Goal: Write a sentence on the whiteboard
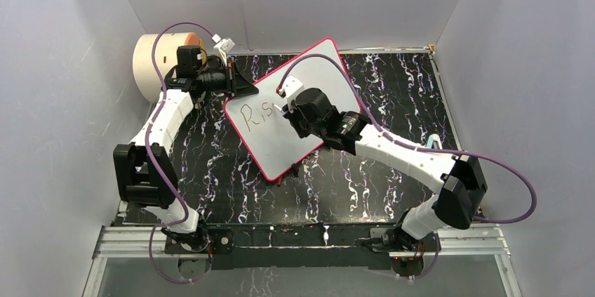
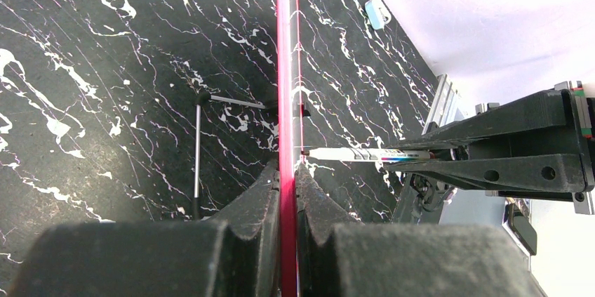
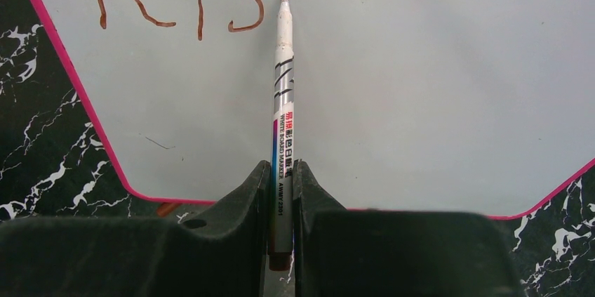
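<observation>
The whiteboard (image 1: 319, 76), white with a pink-red rim, stands tilted over the black marbled table. My left gripper (image 1: 235, 86) is shut on its left edge. In the left wrist view the fingertips of that gripper (image 2: 288, 167) pinch the red rim (image 2: 285, 65) edge-on. My right gripper (image 3: 282, 167) is shut on a white marker (image 3: 283, 100). The marker's tip sits on the whiteboard (image 3: 421, 86) just right of the "s". The sentence (image 3: 175, 2) reads "Ris" in reddish-brown strokes, also visible from above (image 1: 256, 114). The marker (image 2: 351, 154) meets the board from the right.
A cream cylinder with an orange face (image 1: 158, 62) stands at the back left behind the left arm. A thin metal stand leg (image 2: 197, 149) props the board from behind. A small light-blue object (image 2: 377, 11) lies near the right wall. Grey walls enclose the table.
</observation>
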You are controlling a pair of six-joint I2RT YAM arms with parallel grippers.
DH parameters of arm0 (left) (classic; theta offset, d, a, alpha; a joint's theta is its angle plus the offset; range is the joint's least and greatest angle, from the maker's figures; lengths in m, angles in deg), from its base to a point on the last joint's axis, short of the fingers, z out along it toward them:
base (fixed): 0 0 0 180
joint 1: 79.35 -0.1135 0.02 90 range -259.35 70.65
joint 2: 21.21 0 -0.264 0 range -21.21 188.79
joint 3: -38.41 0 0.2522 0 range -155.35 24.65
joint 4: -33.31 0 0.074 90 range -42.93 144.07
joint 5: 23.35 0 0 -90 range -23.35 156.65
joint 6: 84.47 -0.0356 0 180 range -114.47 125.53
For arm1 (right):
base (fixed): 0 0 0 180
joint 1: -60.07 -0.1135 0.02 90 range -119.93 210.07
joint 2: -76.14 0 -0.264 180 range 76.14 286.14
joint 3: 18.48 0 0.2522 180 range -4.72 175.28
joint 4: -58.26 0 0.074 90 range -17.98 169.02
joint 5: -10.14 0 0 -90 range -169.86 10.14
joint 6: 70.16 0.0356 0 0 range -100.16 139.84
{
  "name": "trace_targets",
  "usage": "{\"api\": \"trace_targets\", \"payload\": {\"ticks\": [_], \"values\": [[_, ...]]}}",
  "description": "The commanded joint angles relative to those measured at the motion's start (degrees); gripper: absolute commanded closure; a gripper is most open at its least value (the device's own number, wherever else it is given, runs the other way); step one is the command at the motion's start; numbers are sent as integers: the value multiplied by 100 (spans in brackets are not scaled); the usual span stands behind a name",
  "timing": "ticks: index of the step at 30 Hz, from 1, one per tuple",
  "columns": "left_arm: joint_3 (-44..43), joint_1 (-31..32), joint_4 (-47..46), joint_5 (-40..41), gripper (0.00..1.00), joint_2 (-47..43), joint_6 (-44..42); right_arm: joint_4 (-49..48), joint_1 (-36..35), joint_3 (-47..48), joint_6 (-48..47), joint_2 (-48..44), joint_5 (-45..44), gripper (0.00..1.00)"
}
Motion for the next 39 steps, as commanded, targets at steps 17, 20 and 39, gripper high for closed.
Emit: {"api": "trace_targets", "payload": {"ticks": [17,20,39], "values": [[220,133,447,-48,100,-105,-215,-124,180,101,-106,138,-203,100],[233,133,449,-45,100,-104,-214,-100,220,95,-106,118,-220,100],[234,134,452,-67,100,-95,-219,-381,272,307,-306,270,-144,100]]}}
